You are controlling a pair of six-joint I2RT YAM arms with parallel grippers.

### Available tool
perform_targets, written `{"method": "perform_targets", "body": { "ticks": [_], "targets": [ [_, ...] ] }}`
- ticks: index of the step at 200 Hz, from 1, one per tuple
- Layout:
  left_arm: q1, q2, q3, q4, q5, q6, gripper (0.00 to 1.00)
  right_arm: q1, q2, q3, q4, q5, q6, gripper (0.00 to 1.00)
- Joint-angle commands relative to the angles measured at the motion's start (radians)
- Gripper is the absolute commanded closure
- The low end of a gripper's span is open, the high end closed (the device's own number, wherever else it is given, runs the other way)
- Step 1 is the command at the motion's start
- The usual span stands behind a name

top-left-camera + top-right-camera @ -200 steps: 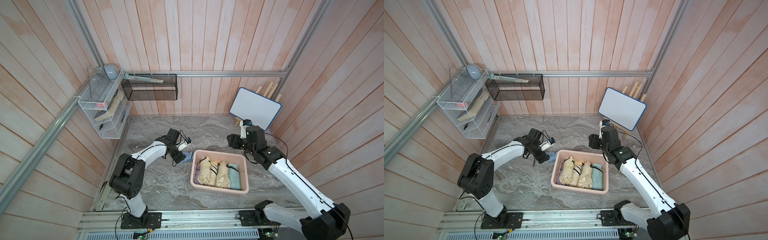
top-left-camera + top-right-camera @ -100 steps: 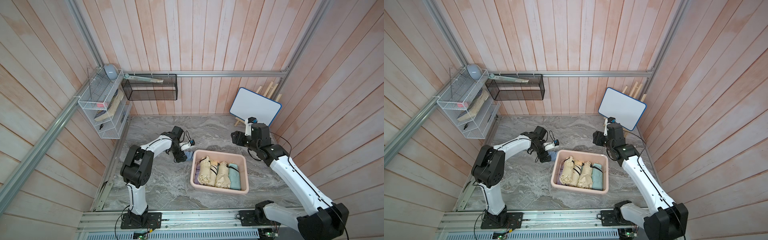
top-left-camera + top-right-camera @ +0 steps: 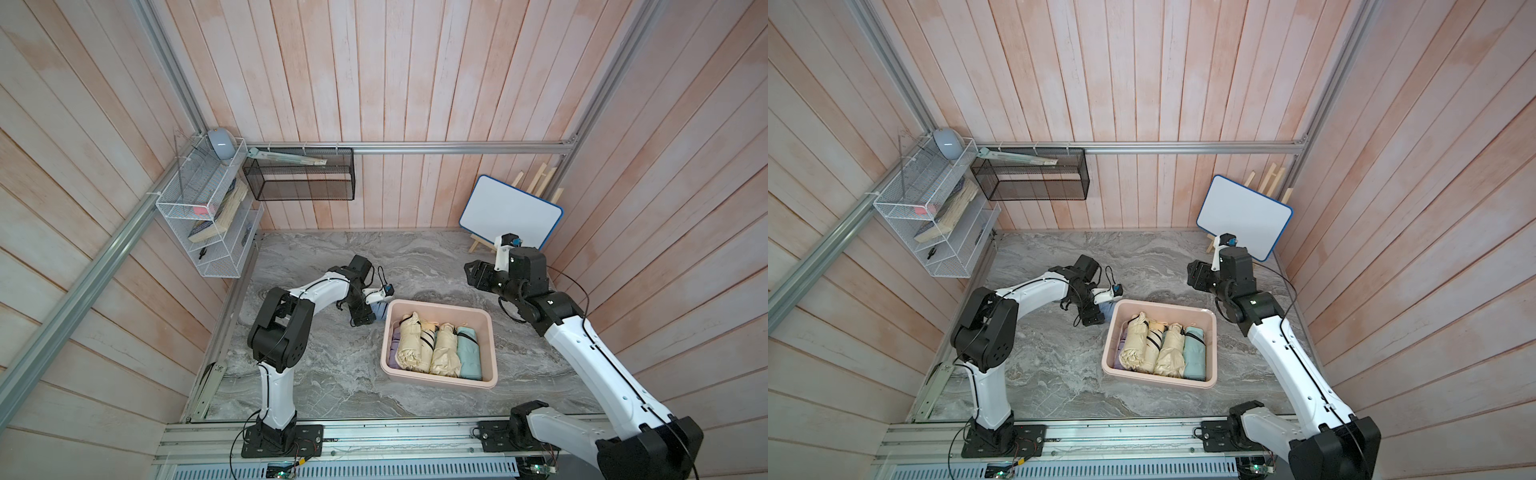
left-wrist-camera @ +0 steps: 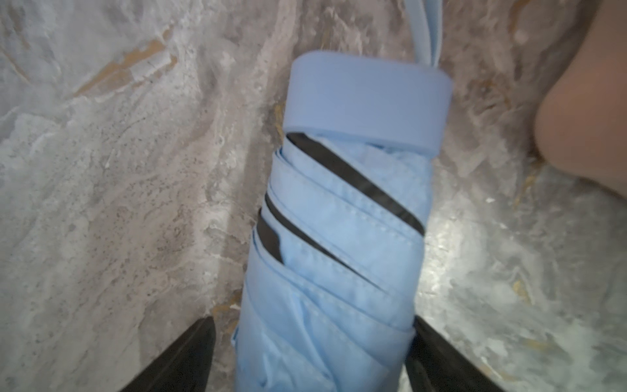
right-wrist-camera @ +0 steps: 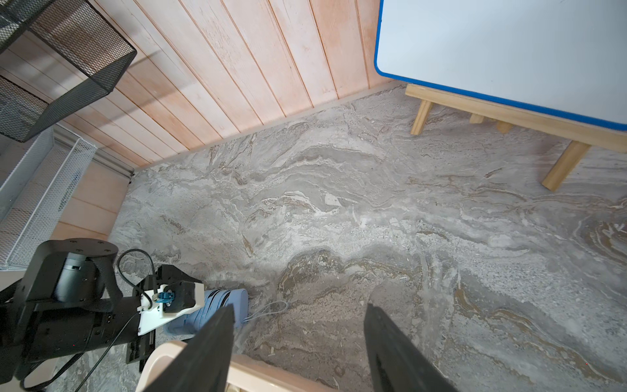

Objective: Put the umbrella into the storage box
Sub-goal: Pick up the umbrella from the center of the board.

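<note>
Umbrella point(image 4: 339, 237), pale blue, lies on the surface point(image 3: 324, 374) just outside a corner of the storage box point(image 3: 436, 382). The left pincer point(image 4: 312, 325) has dropped astride it, jaws wide, not yet clamped, so gripping looks next; the right pincer point(image 5: 298, 307) gapes empty.

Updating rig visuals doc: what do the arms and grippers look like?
Left arm and right arm: white link shells, black joint housings, thin black cables running outside. Left gripper and right gripper: black tapered fingers. White bracket at each wrist carries a blue connector.
</note>
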Motion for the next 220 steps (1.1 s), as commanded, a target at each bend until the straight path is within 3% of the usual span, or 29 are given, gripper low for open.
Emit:
{"method": "perform_targets", "body": {
  "ticks": [1, 60, 94, 167, 220],
  "targets": [
    [-0.002, 0.031, 0.027, 0.025, -0.041, 0.029, 0.15, -0.006, -0.024, -0.014, 0.011, -0.003, 0.007, 0.34],
    [-0.001, 0.032, 0.006, 0.002, -0.03, 0.022, 0.36, -0.006, -0.043, -0.029, 0.012, -0.004, 0.027, 0.34],
    [0.017, -0.015, 0.006, 0.026, -0.01, -0.047, 0.49, -0.006, -0.06, -0.044, 0.014, -0.003, 0.042, 0.35],
    [0.05, -0.245, -0.081, 0.044, -0.054, -0.201, 0.64, -0.006, -0.077, -0.06, -0.011, -0.012, 0.076, 0.37],
    [0.038, -0.491, -0.087, 0.06, -0.056, -0.464, 0.76, -0.006, -0.109, -0.089, -0.047, 0.018, 0.123, 0.37]
  ]
}}
